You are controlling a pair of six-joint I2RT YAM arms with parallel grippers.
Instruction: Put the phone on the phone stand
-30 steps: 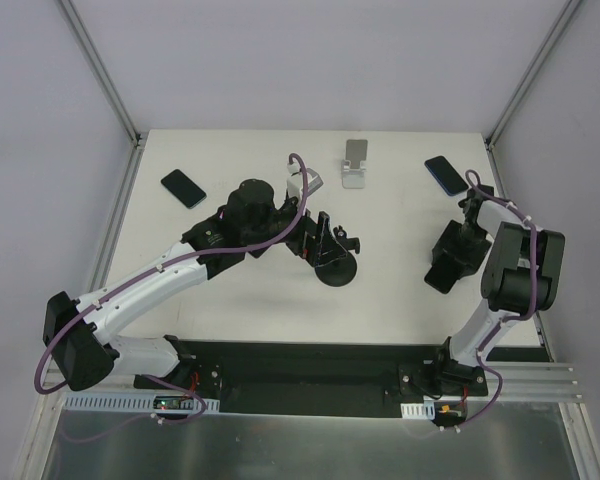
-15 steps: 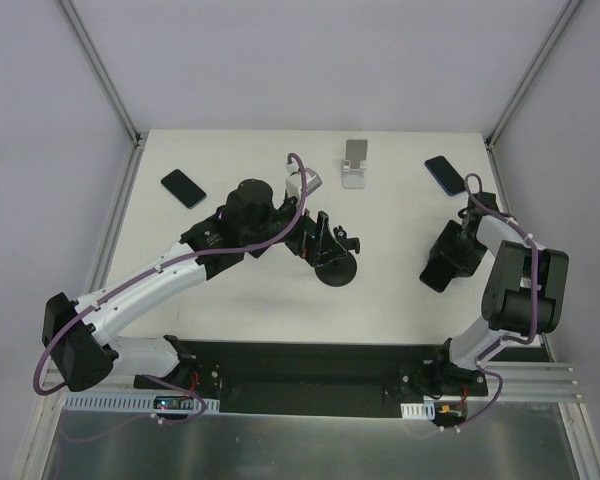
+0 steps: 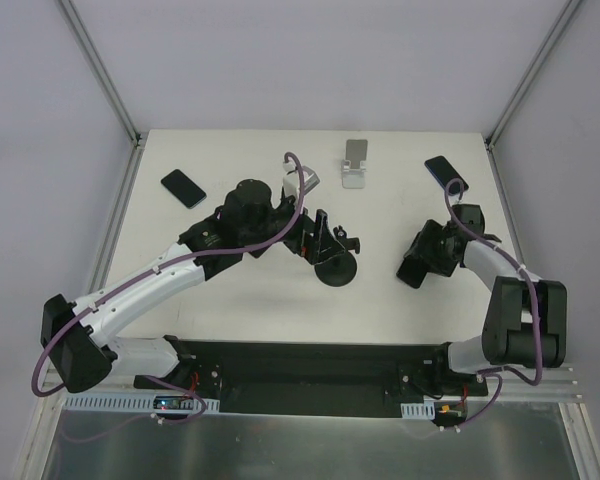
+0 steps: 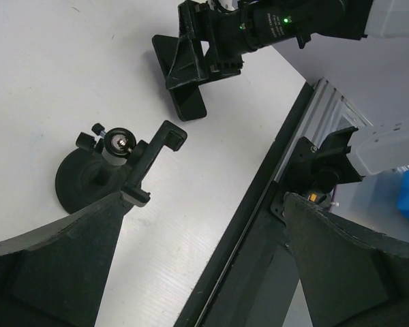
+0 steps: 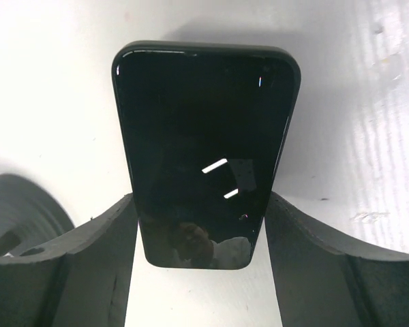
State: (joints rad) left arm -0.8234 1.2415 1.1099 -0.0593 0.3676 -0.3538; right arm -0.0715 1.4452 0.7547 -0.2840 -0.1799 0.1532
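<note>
A black phone (image 5: 203, 157) sits screen-up between the fingers of my right gripper (image 5: 201, 204), and both pads press on its long sides. From above, that right gripper (image 3: 417, 264) is right of centre over the white table and covers part of the phone. The black phone stand (image 3: 332, 265) has a round base and a clamp arm (image 4: 153, 153), and it stands mid-table, left of the right gripper. My left gripper (image 3: 315, 232) is beside the stand with its jaws wide open (image 4: 204, 225) and nothing between them.
A silver stand (image 3: 355, 164) is at the back centre. A dark phone (image 3: 183, 187) lies at the back left and a blue one (image 3: 444, 172) at the back right. The black rail (image 4: 259, 204) runs along the near edge.
My right gripper has moved left toward the middle of the table with the phone in it, and its forearm has swung toward the near edge. The left arm has barely shifted.
</note>
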